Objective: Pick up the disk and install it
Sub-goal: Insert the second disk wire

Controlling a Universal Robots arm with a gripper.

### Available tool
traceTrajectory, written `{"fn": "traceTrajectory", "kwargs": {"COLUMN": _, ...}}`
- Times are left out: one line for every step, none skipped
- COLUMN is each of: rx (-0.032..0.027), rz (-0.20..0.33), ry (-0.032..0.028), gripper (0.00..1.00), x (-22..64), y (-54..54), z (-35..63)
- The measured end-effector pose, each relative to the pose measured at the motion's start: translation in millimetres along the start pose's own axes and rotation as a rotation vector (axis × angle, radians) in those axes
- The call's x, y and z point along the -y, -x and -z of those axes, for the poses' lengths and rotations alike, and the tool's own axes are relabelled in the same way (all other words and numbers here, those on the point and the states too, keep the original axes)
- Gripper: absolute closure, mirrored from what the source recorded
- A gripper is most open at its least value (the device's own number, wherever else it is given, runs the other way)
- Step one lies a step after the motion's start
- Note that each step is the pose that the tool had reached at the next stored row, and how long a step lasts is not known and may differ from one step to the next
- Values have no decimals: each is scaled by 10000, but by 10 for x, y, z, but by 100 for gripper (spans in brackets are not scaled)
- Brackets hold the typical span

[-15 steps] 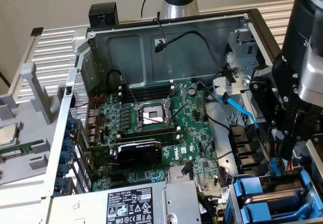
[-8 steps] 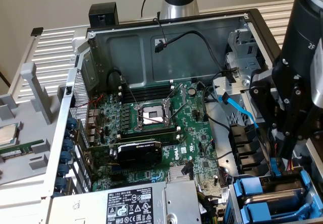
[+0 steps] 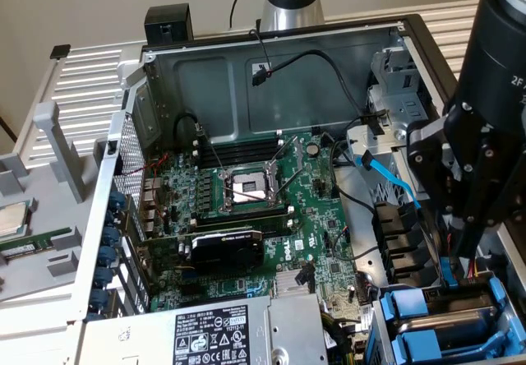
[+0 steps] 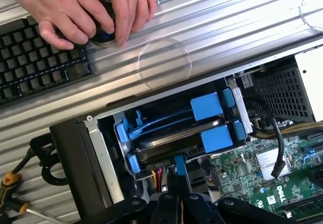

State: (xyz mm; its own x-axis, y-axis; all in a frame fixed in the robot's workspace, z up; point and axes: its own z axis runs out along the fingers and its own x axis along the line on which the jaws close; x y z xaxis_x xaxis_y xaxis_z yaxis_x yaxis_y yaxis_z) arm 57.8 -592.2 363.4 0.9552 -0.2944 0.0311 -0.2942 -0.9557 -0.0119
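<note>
The jaws of the gripper (image 4: 176,196) stand close together at a blue tab on the bay's edge, though whether they actually pinch it I cannot tell. The disk (image 4: 176,139), clipped in its blue carrier (image 4: 206,106), sits inside the drive bay (image 3: 448,320) at the corner of the open computer case (image 3: 271,69), beside the motherboard (image 3: 246,209). The step in hand looks like the seating stage of installation, judging by the disk lying level in its slot. Beyond the case, a person's hands (image 4: 91,7) rest on a keyboard (image 4: 38,57) and dial on the tabletop (image 4: 227,17).
</note>
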Motion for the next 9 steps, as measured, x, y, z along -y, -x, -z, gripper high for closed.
{"fn": "traceTrajectory", "kwargs": {"rx": 2, "rz": 179, "ry": -6, "gripper": 89, "x": 0, "y": 0, "z": 0}}
{"fn": "traceTrajectory", "kwargs": {"rx": 4, "rz": 356, "ry": -11, "gripper": 89, "x": 0, "y": -1, "z": 0}}
{"fn": "traceTrajectory", "kwargs": {"rx": 6, "rz": 535, "ry": -17, "gripper": 89, "x": 0, "y": -1, "z": 0}}
{"fn": "traceTrajectory", "kwargs": {"rx": 9, "rz": 731, "ry": -23, "gripper": 89, "x": 0, "y": -1, "z": 0}}
{"fn": "traceTrajectory", "kwargs": {"rx": 10, "rz": 900, "ry": -28, "gripper": 89, "x": 0, "y": 0, "z": 0}}
{"fn": "traceTrajectory", "kwargs": {"rx": 13, "rz": 1090, "ry": -34, "gripper": 89, "x": 0, "y": 0, "z": 0}}
{"fn": "traceTrajectory", "kwargs": {"rx": 17, "rz": 1248, "ry": -39, "gripper": 89, "x": 0, "y": 0, "z": 0}}
{"fn": "traceTrajectory", "kwargs": {"rx": 21, "rz": 1379, "ry": -42, "gripper": 89, "x": 0, "y": 0, "z": 0}}
{"fn": "traceTrajectory", "kwargs": {"rx": 24, "rz": 1459, "ry": -44, "gripper": 89, "x": 0, "y": 0, "z": 0}}
